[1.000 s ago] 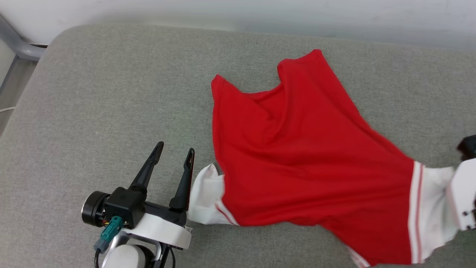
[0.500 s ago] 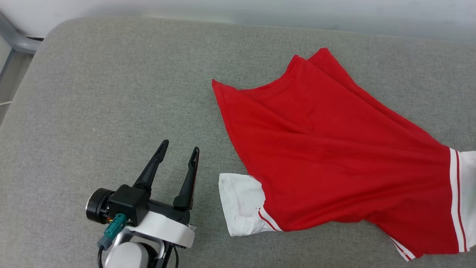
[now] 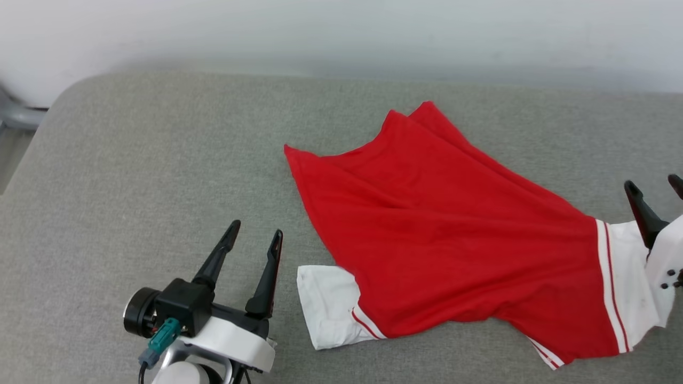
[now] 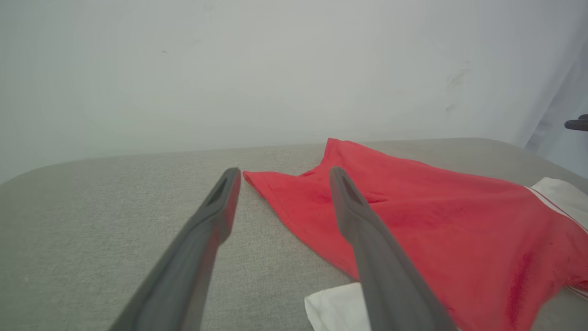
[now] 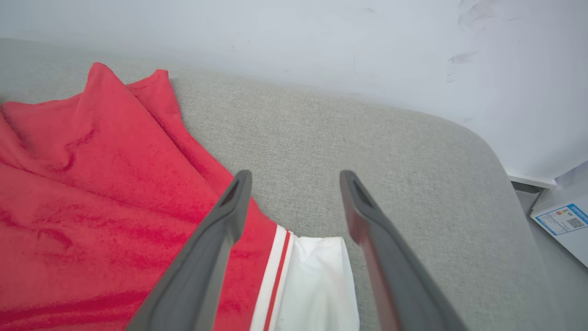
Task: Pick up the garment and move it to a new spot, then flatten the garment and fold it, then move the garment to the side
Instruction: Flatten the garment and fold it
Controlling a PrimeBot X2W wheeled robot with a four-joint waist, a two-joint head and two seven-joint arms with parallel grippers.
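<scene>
My left pincer (image 3: 256,229) and right pincer (image 3: 653,182) gape empty; the shirt (image 3: 448,234) lies creased and skewed, so flattening may trap folds or drag it crooked.

Right gripper (image 3: 653,182) opened — garment (image 3: 453,240) released, dropped, now lying slack.

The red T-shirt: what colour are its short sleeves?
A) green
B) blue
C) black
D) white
D: the red T-shirt has one white sleeve at its near corner and a second white sleeve at the far right, each joined to the red by stripe trim.
</scene>
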